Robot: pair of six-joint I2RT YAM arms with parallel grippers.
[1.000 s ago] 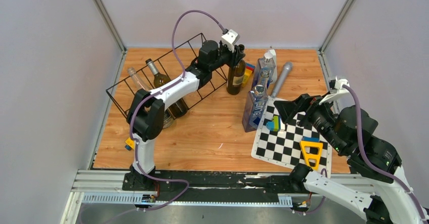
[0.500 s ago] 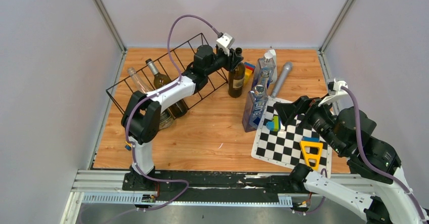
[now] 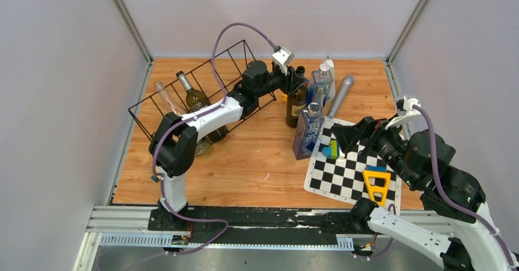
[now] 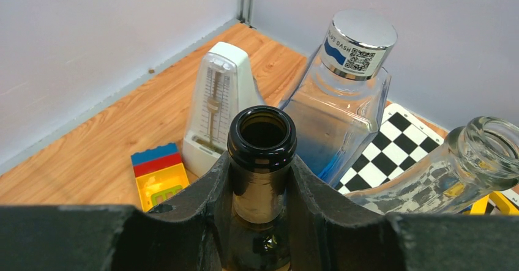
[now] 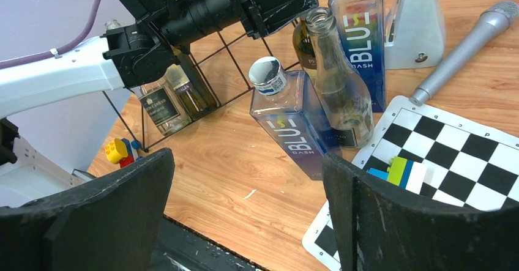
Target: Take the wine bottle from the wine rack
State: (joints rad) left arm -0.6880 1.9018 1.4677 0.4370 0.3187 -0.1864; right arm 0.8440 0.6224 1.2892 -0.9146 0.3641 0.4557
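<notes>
My left gripper (image 3: 296, 79) is shut on the neck of a dark wine bottle (image 3: 297, 103). The bottle stands upright just right of the wine rack (image 3: 183, 76), a long black wire frame lying at the back left. In the left wrist view the fingers (image 4: 208, 188) clamp the open-mouthed bottle neck (image 4: 261, 137) from both sides. Two more bottles lie in the rack: a clear one (image 3: 164, 95) and a dark one (image 3: 192, 95). My right gripper (image 3: 344, 134) is open and empty above the chessboard; it also shows in the right wrist view (image 5: 245, 213).
Two blue "BLUE DASH" bottles (image 3: 308, 131) (image 3: 321, 82), a white metronome (image 3: 329, 69) and a silver microphone (image 3: 340, 93) crowd the held bottle's right side. A chessboard mat (image 3: 349, 173) carries small bricks (image 3: 331, 150) and a yellow triangle (image 3: 376, 185). A clear glass bottle (image 5: 336, 87) stands by the blue ones.
My left gripper has carried the dark bottle to the right and a little nearer, away from the rack towards the blue bottles. The right arm has not moved.
</notes>
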